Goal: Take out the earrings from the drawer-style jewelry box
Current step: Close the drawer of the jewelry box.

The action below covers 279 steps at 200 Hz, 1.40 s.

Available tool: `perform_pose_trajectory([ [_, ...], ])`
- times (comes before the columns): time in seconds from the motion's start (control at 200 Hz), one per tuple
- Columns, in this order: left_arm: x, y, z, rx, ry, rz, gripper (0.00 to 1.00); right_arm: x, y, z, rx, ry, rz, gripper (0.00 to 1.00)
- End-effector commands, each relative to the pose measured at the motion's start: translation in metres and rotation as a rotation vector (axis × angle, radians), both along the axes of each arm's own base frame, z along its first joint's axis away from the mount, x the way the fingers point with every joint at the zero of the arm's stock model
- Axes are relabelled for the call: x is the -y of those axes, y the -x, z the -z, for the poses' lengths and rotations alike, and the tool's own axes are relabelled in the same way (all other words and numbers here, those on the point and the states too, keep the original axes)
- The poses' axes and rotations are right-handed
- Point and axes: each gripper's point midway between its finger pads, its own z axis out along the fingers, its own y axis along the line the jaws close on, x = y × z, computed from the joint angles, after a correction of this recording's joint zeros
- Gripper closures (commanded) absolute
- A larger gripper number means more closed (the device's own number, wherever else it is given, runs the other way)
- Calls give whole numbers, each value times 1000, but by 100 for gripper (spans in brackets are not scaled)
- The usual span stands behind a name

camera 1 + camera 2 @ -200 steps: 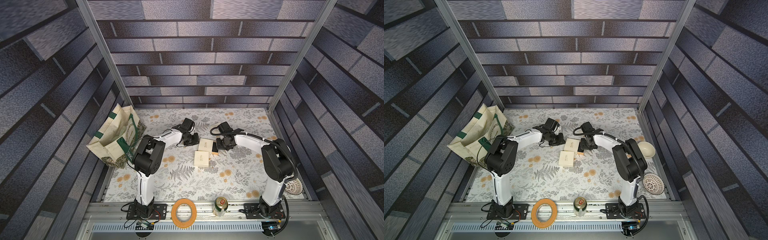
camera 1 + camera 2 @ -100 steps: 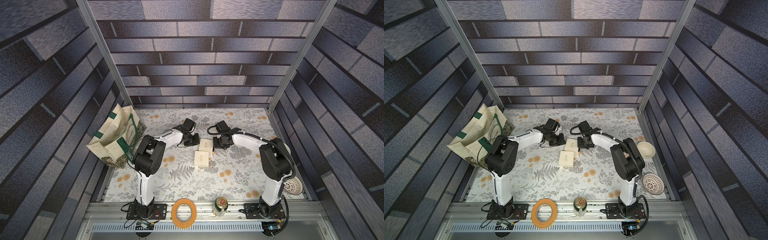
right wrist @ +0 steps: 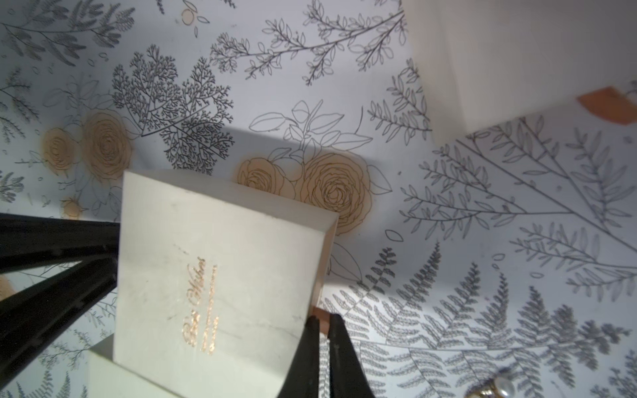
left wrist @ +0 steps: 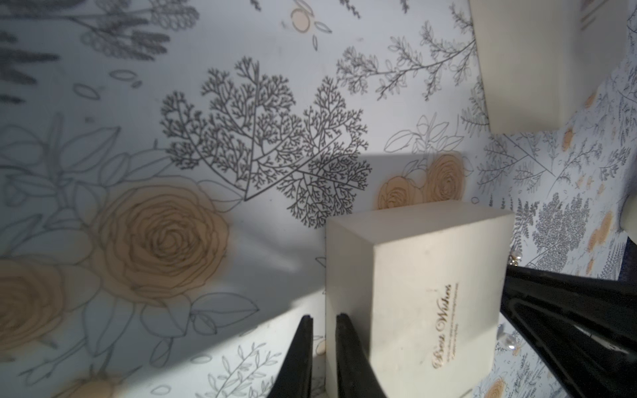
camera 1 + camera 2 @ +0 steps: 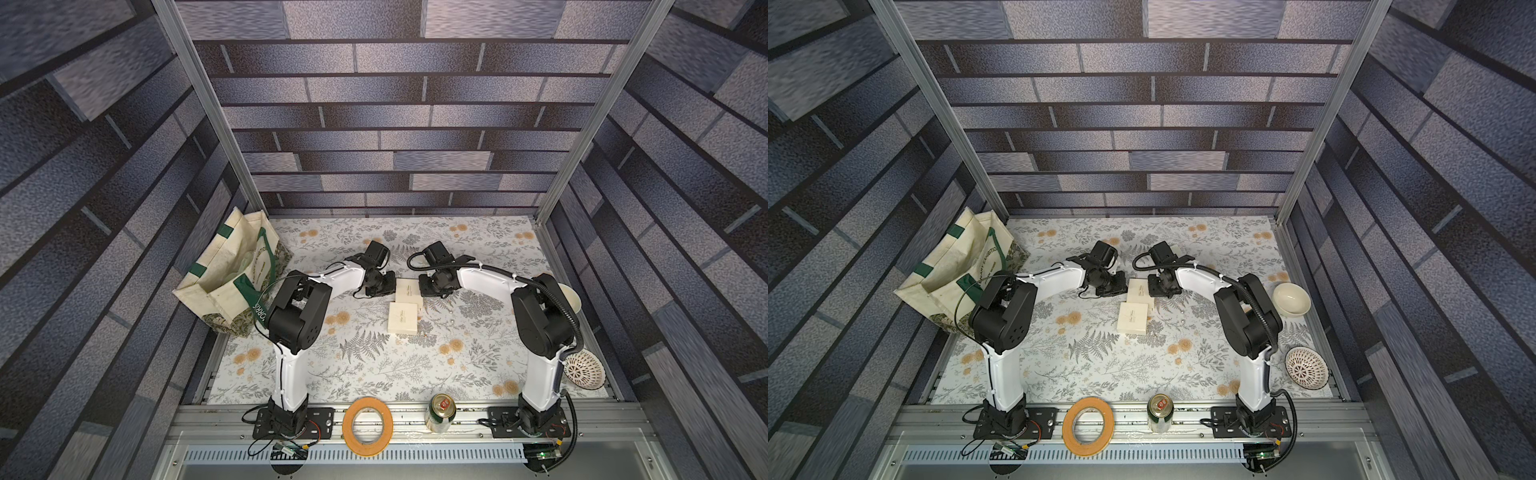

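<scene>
Earrings (image 3: 501, 385) lay on cloth (image 3: 448, 262) beside jewelry box (image 3: 213, 268), clear of right gripper (image 3: 323, 318) | right gripper pinched on box's orange tab (image 3: 322, 313); left gripper (image 4: 323, 317) nearly closed, empty | right gripper had moved nearer box.

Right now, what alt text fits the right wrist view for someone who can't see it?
The right gripper pinches a brown tab at the edge of a cream box with gold script, on a floral tablecloth. A pearl earring lies nearby.

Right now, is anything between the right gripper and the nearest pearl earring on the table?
Nothing visible. The earring lies on bare tablecloth beside the right gripper, but that gripper is pinching the orange tab of the cream box.
</scene>
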Motion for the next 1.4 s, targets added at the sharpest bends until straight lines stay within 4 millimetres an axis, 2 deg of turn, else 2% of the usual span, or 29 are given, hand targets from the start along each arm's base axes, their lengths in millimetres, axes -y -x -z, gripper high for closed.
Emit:
perform_pose_trajectory([
  [0.0,1,3,-27,54,27,11,83,-23,1,-9,13,-55,-56,89],
  [0.321,-9,4,-36,71,21,-9,83,-32,4,-11,11,-71,-82,89],
  [0.516,-15,4,-39,74,10,-22,81,-22,-1,-19,52,-26,-56,88],
  [0.751,-24,6,-28,49,-14,-35,81,-19,-1,-20,54,-11,-55,87],
  [0.842,-31,5,-30,56,-13,-50,81,-17,-2,-23,64,4,-54,87],
  [0.977,-38,-4,-48,97,-7,-59,80,-9,-7,-39,99,21,-39,86],
  [1.087,-38,-17,-67,142,0,-49,77,4,-15,-56,119,14,5,81],
  [1.242,-23,-35,-90,184,74,-15,73,33,-36,-72,127,-2,104,70],
  [1.392,-9,-50,-102,195,174,-5,71,55,-63,-82,129,0,161,66],
])
